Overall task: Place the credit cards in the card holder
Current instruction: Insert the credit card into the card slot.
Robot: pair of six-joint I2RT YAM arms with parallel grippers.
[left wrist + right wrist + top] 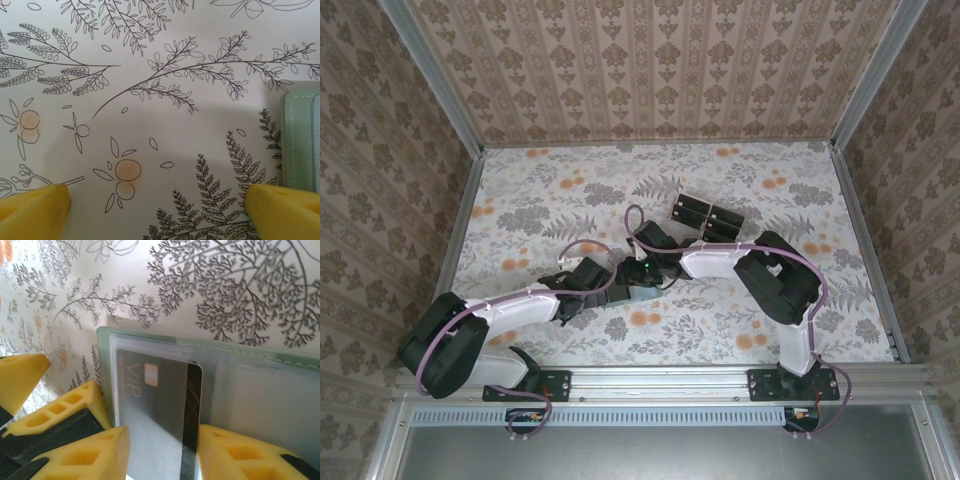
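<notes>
While right gripper (162,435) clamped card (150,395) by edges, card sat partly under holder (260,390) sleeve. Left gripper (160,205) spread wide, finger beside holder. Spare cards (706,216) lay apart.

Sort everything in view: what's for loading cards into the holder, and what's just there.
For the job:
green card holder
black VIP card, partly slid into it
loose black cards, farther back on the table

Just there:
floral tablecloth
patterned walls

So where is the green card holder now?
The card holder lies mid-table where the two arms meet, below the spare credit cards in the top view; one card sits part-way in its sleeve.
</notes>
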